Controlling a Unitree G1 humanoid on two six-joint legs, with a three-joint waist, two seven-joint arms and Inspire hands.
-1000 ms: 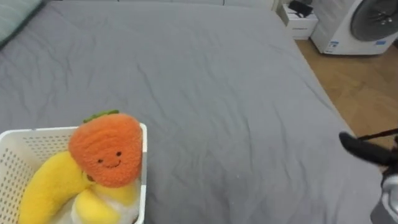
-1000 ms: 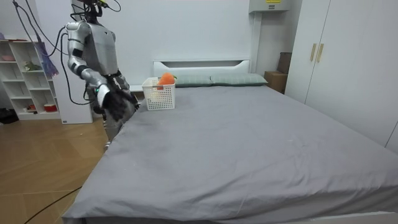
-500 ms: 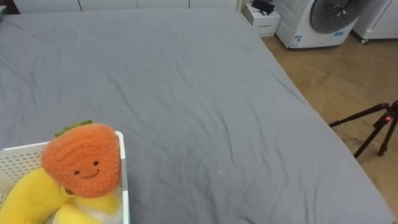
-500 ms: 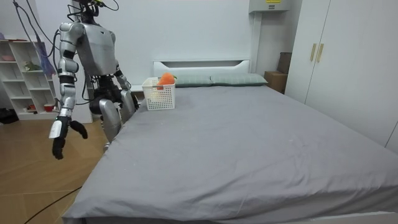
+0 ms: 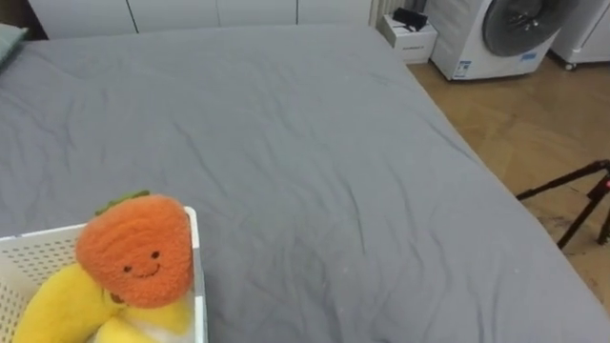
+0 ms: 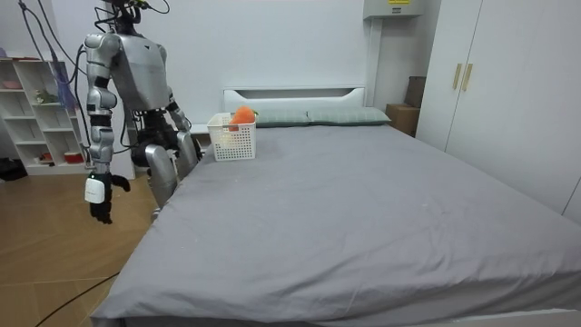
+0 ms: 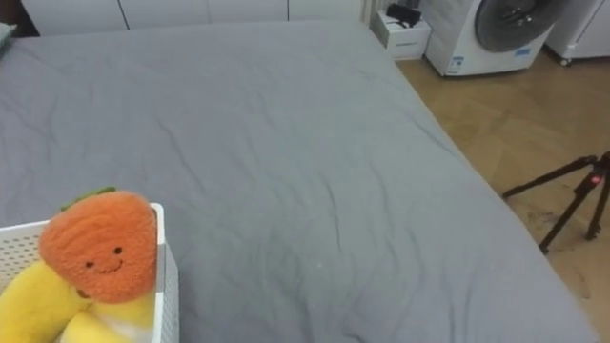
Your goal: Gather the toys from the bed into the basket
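A white slatted basket [image 5: 194, 286] stands on the grey bed [image 5: 315, 162] at the lower left of the eye views. It holds an orange plush toy [image 5: 138, 250] with a smiling face and green top, lying on a yellow banana-shaped plush [image 5: 52, 305]. In the room view the basket [image 6: 231, 145] sits near the headboard, beside the robot, which stands upright at the bed's side. My right hand [image 6: 98, 198] hangs by the robot's side on the room view's left, fingers relaxed and holding nothing. My left hand [image 6: 192, 141] is low beside the bed's edge.
A washing machine [image 5: 519, 33] and a small white cabinet [image 5: 412, 29] stand beyond the bed's far corner. A black tripod [image 5: 581, 195] stands on the wooden floor at right. White shelves [image 6: 41, 113] stand behind the robot. Pillows [image 6: 318, 116] lie by the headboard.
My right arm swung away from the bed and now hangs straight down at the robot's side. The eye view has shifted a little; basket and toys stay put.
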